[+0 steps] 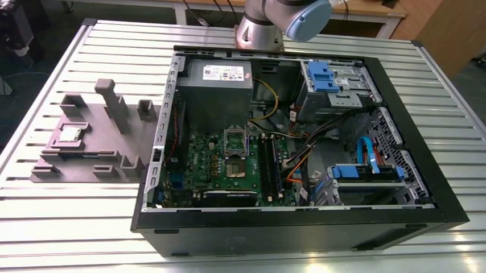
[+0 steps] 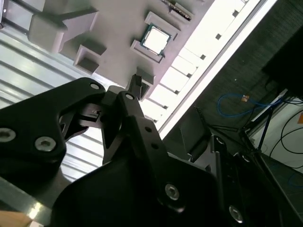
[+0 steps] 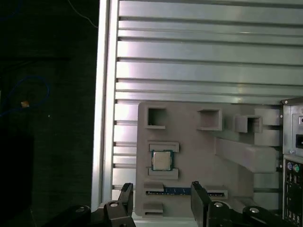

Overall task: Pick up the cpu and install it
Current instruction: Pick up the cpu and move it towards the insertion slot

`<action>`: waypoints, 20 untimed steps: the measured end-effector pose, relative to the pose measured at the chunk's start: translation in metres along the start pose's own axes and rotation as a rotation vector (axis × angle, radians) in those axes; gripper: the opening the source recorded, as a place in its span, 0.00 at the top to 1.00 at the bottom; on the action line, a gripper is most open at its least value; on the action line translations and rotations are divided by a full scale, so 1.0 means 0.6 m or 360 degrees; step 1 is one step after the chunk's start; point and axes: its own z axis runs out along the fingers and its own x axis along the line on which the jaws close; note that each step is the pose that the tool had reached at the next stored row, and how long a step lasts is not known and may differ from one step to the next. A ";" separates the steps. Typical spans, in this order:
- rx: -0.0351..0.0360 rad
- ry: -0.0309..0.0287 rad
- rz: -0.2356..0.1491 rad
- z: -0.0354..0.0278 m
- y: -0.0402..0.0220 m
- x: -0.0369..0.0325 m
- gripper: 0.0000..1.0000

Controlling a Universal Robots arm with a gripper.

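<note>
Cpu [image 3: 161,160] lies flat, metal top up, in a shallow square pocket of the grey holder block [image 3: 199,142], w/ a raised lip on two opposite sides; my read is the pocket keeps it square and in a known spot, edges free for a grip; nothing is touching it.

In the exterior view the block sits on the slatted metal table [image 1: 76,227] at the exterior view's left, just beside the open pc case [image 1: 288,227]; prob. so the trip to the board is short.

Gripper [image 3: 161,187] hangs above the block's edge, fingers [image 3: 126,191] spread wide and nothing between them, i.e. released; the cpu lines up roughly w/ the gap but stays well apart from the tips. A memory stick [image 3: 177,191] stands on edge in a slot of the same block, between cpu and fingers as the first wrist view shows it.

Case lies on its side, panel off, so the green board [image 1: 220,165] faces up; the socket [image 1: 236,153] near its middle looks uncovered, though I can't be sure.

Arm [image 1: 281,20] rises from the far side of the table.

Writing: a white sticker [image 1: 224,72] on the power supply [image 1: 216,91] carries print too small to make out; the cpu top shows no legible marks.
</note>
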 end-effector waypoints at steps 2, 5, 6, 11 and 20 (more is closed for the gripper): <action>0.0000 -0.00004 0.0000 0.006 -0.004 0.000 0.40; 0.0002 0.00001 0.0000 0.015 -0.005 -0.004 0.40; 0.0003 -0.00002 0.0000 0.018 -0.005 -0.006 0.40; 0.0012 -0.00001 -0.0002 0.034 -0.002 -0.018 0.40; 0.0014 0.00038 -0.0097 0.061 -0.003 -0.020 0.40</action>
